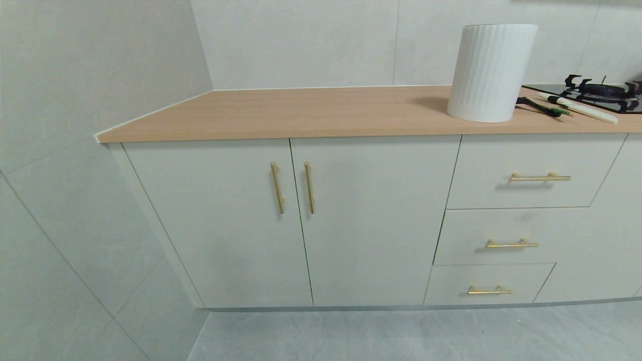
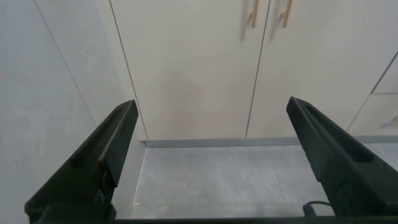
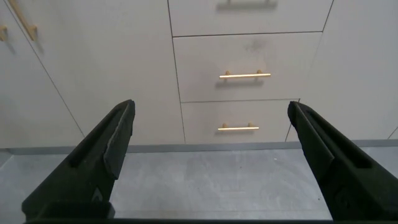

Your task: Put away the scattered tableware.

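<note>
The approach is judged in hand. The left gripper [image 2: 211,104] and right gripper [image 3: 211,104] are held low before the cabinet [image 1: 376,220], jaws wide and empty. Utensils [image 1: 582,108] lie on the tabletop [image 1: 301,110] beside a white ribbed holder [image 1: 491,72]; a raised reach is called for.

Bright even light, faint soft shadows

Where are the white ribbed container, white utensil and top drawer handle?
white ribbed container [image 1: 491,72], head view, mid side wall
white utensil [image 1: 587,109], head view, mid length
top drawer handle [image 1: 540,177], head view, bar's middle
</note>
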`<state>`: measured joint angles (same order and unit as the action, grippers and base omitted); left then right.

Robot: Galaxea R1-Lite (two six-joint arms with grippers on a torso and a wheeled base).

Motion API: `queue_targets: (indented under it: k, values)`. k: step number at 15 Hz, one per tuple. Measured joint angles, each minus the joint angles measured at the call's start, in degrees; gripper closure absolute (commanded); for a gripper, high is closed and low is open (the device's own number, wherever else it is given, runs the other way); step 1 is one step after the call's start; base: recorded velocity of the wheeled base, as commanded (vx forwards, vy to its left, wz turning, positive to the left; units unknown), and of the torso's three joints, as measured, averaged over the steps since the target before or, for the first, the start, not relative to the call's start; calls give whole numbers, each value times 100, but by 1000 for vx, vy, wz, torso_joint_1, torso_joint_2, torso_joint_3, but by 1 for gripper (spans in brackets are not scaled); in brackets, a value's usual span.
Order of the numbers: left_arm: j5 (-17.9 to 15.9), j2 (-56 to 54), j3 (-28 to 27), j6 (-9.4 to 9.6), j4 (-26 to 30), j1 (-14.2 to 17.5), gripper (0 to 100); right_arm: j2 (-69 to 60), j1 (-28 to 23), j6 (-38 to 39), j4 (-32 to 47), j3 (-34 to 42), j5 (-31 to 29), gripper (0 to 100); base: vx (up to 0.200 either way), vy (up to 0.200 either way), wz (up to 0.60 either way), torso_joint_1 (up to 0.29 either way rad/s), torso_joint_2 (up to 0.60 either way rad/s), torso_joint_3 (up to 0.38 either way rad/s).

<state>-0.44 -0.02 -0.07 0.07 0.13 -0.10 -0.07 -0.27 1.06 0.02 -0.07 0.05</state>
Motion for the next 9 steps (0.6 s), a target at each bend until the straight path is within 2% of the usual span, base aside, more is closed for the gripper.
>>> queue_targets:
  k: [5, 9]
  values:
    - [0, 0, 0, 0, -2, 0, 0, 0, 0, -2, 5, 7, 0, 0, 0, 0, 0, 0, 0, 0]
    - [0, 0, -2, 2, -4, -1, 0, 0, 0, -2, 7, 5, 2, 0, 0, -200, 0, 2, 6, 4]
